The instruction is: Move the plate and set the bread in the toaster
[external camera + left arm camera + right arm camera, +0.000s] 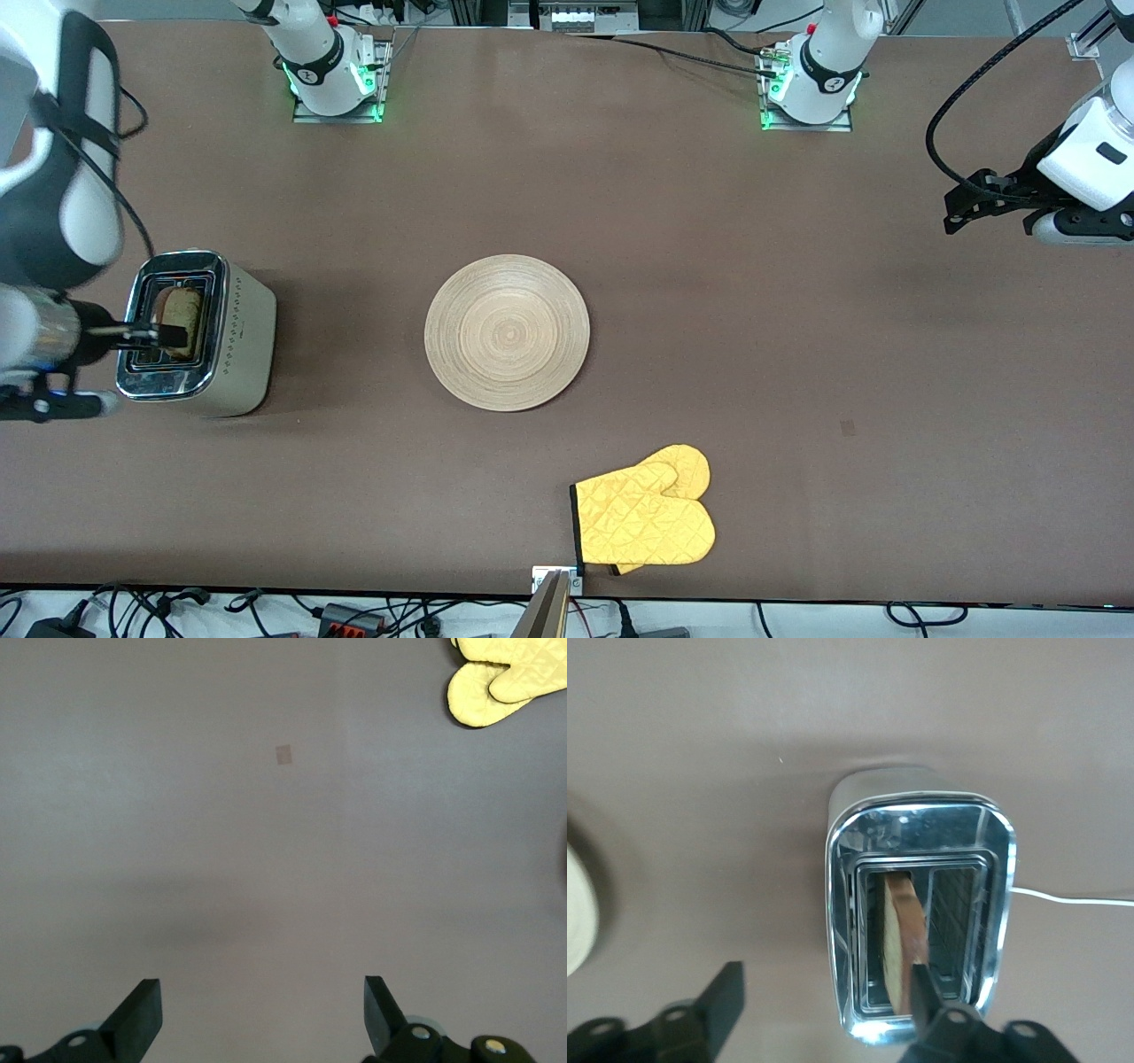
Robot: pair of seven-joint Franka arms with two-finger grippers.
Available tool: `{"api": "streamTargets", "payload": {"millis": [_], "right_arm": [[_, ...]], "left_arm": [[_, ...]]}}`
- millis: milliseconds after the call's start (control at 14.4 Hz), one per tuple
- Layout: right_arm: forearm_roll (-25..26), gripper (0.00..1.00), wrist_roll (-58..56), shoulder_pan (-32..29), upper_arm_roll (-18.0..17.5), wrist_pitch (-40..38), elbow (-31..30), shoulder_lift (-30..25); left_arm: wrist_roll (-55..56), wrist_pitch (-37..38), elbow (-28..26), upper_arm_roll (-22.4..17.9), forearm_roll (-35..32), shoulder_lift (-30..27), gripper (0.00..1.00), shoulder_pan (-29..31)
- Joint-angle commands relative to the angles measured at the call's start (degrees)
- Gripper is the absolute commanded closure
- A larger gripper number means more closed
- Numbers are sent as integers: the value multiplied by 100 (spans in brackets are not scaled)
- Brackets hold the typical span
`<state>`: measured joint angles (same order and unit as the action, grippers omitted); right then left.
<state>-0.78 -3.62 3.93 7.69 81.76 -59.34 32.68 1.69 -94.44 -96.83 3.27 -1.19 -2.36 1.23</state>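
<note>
Nearest the front camera lies a yellow oven mitt (647, 518), untouched. Farther back, the plate (507, 332) sits bare at mid-table. Toward the right arm's end, the toaster (199, 332) holds the bread (904, 939) upright in one slot; the right gripper (824, 997) hovers over it, fingers spread, gripping nothing. Meanwhile the left gripper (263, 1014) waits over bare table, fingers wide apart. No readable writing shows.
</note>
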Motion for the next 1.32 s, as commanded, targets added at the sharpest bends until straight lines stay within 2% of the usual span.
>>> {"api": "streamTargets", "payload": {"millis": [0,209,348,974,1043,1183,1252], "right_arm": [[-421,0,107,-155,-31,-81,-87,-454],[-361,0,116,-182,30,-588,-87,-868],[-483,0,107,-217,232,-1054,-182,-982],[-388,0,81,-683,242,-1004,-367,-1035],[-353,0,133,-709,190,-839,-742,-1297],[-361,0,81,-745,180,-7,-2136,-2182],[-361,0,72,-780,172,355,-2570,-2439]], "left_arm": [[-20,58,164,7,57,78,0,18],[-11,58,164,7,57,78,0,18],[-20,49,164,7,57,78,0,18],[-20,49,164,7,57,78,0,17],[-20,58,164,7,57,78,0,18],[-20,58,164,7,57,78,0,18],[-20,49,164,7,57,78,0,18]]}}
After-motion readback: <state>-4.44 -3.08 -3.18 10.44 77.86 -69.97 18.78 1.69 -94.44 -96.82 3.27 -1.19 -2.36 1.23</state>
